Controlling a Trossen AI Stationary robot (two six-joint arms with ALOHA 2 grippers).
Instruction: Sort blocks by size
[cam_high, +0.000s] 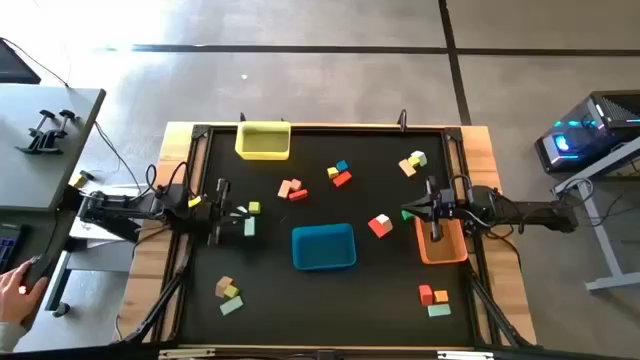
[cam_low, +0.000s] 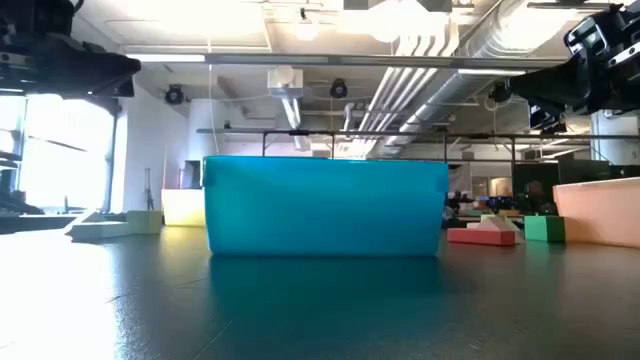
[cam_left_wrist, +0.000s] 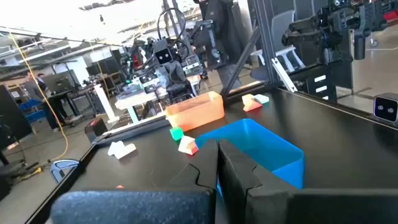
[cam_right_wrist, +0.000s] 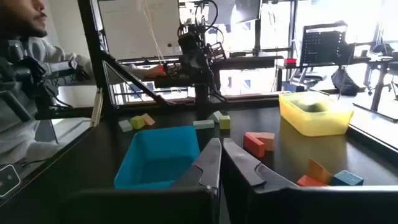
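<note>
Small blocks lie in loose groups on the black table: a red and tan group (cam_high: 292, 189), a blue, orange and red group (cam_high: 340, 174), a pale group (cam_high: 412, 161), a red and white pair (cam_high: 380, 225), lime and pale green ones (cam_high: 251, 215), a tan and green group (cam_high: 228, 293) and a red, orange and green group (cam_high: 434, 297). My left gripper (cam_high: 228, 212) hovers shut at the table's left, raised above the surface. My right gripper (cam_high: 410, 212) hovers shut at the right, over the orange tray's far corner. The wrist views show each pair of fingers closed together, left (cam_left_wrist: 217, 149) and right (cam_right_wrist: 221, 143).
A blue tray (cam_high: 323, 246) stands mid-table, a yellow tray (cam_high: 262, 141) at the far edge and an orange tray (cam_high: 440, 240) at the right. A person sits beyond the table's left side (cam_right_wrist: 25, 37), with a hand (cam_high: 20, 290) on a desk.
</note>
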